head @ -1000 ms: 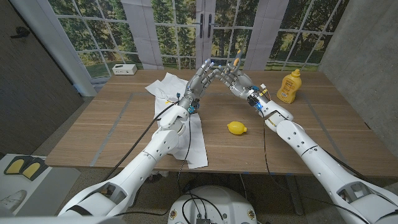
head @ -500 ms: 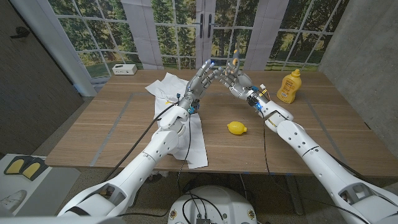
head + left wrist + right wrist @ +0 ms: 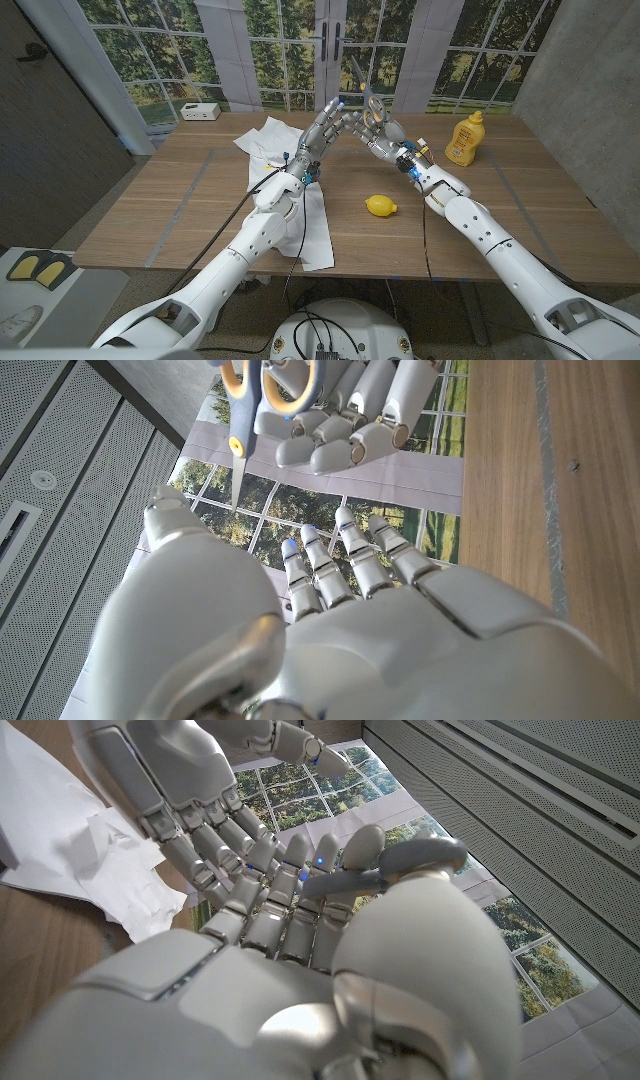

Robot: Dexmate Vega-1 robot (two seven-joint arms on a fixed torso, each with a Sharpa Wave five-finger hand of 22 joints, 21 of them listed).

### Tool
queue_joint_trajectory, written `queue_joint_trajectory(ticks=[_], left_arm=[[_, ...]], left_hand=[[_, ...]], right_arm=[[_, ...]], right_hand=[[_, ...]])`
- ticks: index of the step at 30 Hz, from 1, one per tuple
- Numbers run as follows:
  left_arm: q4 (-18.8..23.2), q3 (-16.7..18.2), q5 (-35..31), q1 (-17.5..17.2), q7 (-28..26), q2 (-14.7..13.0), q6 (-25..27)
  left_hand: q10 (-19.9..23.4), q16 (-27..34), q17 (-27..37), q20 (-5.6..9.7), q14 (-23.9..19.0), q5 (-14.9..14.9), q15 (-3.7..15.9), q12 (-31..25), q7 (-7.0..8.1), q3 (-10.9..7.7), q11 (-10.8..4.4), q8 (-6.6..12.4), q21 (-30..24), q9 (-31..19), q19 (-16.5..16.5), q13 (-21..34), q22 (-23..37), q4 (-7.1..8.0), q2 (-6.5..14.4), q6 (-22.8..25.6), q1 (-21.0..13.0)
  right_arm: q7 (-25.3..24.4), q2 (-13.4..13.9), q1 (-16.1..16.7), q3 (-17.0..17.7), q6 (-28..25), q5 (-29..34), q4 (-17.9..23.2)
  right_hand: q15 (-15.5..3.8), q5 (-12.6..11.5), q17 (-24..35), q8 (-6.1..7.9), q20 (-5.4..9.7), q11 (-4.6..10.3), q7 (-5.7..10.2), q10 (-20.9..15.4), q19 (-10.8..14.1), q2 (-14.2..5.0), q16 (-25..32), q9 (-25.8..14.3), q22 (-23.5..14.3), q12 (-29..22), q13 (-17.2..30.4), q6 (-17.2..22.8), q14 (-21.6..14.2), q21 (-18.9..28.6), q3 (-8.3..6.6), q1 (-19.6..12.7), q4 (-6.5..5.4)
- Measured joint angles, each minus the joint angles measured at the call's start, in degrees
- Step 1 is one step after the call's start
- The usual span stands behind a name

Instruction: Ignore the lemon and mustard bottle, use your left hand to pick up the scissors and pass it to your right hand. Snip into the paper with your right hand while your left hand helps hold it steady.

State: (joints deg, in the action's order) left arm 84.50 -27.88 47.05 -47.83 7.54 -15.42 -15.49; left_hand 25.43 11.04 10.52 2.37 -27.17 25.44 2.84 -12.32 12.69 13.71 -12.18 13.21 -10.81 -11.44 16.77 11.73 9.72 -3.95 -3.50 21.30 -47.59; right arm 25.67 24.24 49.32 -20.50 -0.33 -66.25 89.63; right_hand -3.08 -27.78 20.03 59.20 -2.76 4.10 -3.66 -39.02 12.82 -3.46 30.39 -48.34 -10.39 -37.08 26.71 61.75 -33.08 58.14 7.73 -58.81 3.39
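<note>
Head view: at upper centre of the frame, above the desk (image 3: 180,200), the scissors (image 3: 362,82) now sit in the right robot hand (image 3: 378,128), blades tilted up and to the left, where a second ago they stood nearly upright in the same hand. The left robot hand (image 3: 322,128), fingers spread and straight, meets the right one fingertip to fingertip. One crumpled white paper (image 3: 268,140) lies left of centre, one lemon (image 3: 380,206) at centre, one mustard bottle (image 3: 462,138) at right.
</note>
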Motion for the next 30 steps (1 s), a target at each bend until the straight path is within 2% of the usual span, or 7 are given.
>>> queue_joint_trajectory(ticks=[8, 10, 16, 18, 21, 26, 30], left_arm=[[0.67, 0.03, -0.14, -0.43, -0.43, -0.34, 0.04], [0.77, 0.03, -0.15, -0.5, -0.5, -0.38, 0.05], [0.92, 0.05, -0.18, -0.67, -0.69, -0.48, 0.06], [0.93, 0.06, -0.18, -0.72, -0.69, -0.51, 0.06], [0.94, 0.06, -0.18, -0.75, -0.8, -0.52, 0.06], [0.94, 0.06, -0.18, -0.77, -0.82, -0.54, 0.06], [0.95, 0.06, -0.19, -0.78, -0.82, -0.57, 0.06]], left_hand=[[0.61, 0.27, 0.0, -0.03, -0.18, 0.0, -0.18, 0.0, -0.1, 0.24, 0.01, 0.0, 0.0, -0.01, 0.03, 0.0, 0.0, 0.24, 0.38, 0.51, -0.38], [0.61, 0.27, 0.0, -0.22, -0.43, 0.0, 0.07, 0.0, 0.11, 0.24, 0.01, 0.0, 0.0, -0.01, 0.21, 0.0, 0.0, 0.24, 0.45, 0.73, -0.46], [0.61, 0.27, 0.0, 0.1, -0.8, 0.0, -0.18, 0.0, -0.07, 0.24, 0.01, 0.0, 0.0, -0.01, 0.53, 0.0, 0.0, 0.24, 0.45, 1.35, -0.46], [0.61, 0.27, 0.0, 0.1, -0.8, 0.0, -0.18, 0.0, 0.1, 0.24, 0.01, 0.0, 0.0, -0.01, 0.52, 0.0, 0.0, 0.24, 0.45, 1.53, -0.46], [0.61, 0.27, 0.0, 0.1, -1.0, 0.0, 0.02, 0.0, -0.13, 0.24, 0.01, 0.0, 0.0, -0.01, 0.52, 0.0, 0.0, 0.24, 0.75, 1.93, -0.76], [0.83, 0.27, 0.0, 0.1, -1.3, 0.0, -0.28, 0.0, 0.05, 0.23, 0.23, 0.0, 0.0, -0.01, 0.52, 0.0, 0.0, 0.24, 0.75, 2.53, -0.76], [1.24, 0.27, 0.0, 0.1, -1.51, 0.0, -0.07, 0.0, -0.02, 0.23, 0.01, 0.28, 0.0, -0.01, 0.52, 0.0, 0.0, 0.24, 0.89, 2.69, -0.89]], right_arm=[[0.13, -0.76, 0.16, 0.22, -0.85, -1.64, -0.88], [0.28, -0.9, 0.17, 0.28, -1.05, -2.02, -1.08], [0.65, -1.37, 0.25, 0.44, -1.54, -2.89, -1.59], [0.7, -1.37, 0.25, 0.44, -1.73, -3.13, -1.59], [0.76, -1.67, 0.33, 0.58, -1.79, -3.25, -1.87], [1.01, -1.87, 0.48, 0.76, -1.7, -3.17, -2.05], [1.68, -1.88, 0.48, 0.76, -1.17, -2.71, -2.07]], right_hand=[[-0.25, -0.44, 0.21, 0.01, 0.1, 0.1, 0.65, -1.34, 1.13, -0.71, 0.48, 5.76, 0.0, 0.47, -1.21, 0.35, -1.9, -0.09, -0.25, -0.71, 0.25], [-0.29, -0.44, 0.28, 0.66, 0.1, 0.21, 1.06, -1.44, 1.13, -0.86, 0.56, 7.07, 0.0, 0.51, -1.41, -0.06, -1.94, -0.27, -0.25, -0.87, 0.26], [-0.28, -0.44, 0.45, 0.67, -0.19, 0.62, 1.98, -1.4, 0.33, -0.87, 0.56, 10.4, -0.01, 1.34, -1.76, -1.03, -1.92, -0.74, -0.01, -0.87, 0.48], [-0.11, -0.44, 0.78, 1.82, -0.43, 0.76, 2.1, -1.26, -0.26, -0.94, 0.56, 12.16, -0.12, 1.46, -1.73, -2.24, -1.03, -1.13, -0.01, -0.94, 0.48], [0.0, -0.43, 1.1, 1.92, -0.73, 1.3, 1.92, -0.71, -0.56, -0.94, 0.77, 14.22, -0.16, 2.0, -1.61, -2.63, 0.1, -1.18, 0.22, -0.94, 0.71], [0.21, -0.43, 1.39, -2.26, -2.58, 1.53, 3.12, 1.22, -2.62, -0.96, 0.77, 19.47, -0.16, 3.75, -2.66, -4.14, 2.93, -2.11, 0.92, -0.95, 0.71], [0.32, -0.43, 1.28, -6.96, -3.52, 1.53, 3.72, 2.82, -3.55, -1.32, 0.77, 24.5, -0.16, 4.7, -3.54, -6.72, 4.87, -2.9, 2.03, -0.96, 0.57]])
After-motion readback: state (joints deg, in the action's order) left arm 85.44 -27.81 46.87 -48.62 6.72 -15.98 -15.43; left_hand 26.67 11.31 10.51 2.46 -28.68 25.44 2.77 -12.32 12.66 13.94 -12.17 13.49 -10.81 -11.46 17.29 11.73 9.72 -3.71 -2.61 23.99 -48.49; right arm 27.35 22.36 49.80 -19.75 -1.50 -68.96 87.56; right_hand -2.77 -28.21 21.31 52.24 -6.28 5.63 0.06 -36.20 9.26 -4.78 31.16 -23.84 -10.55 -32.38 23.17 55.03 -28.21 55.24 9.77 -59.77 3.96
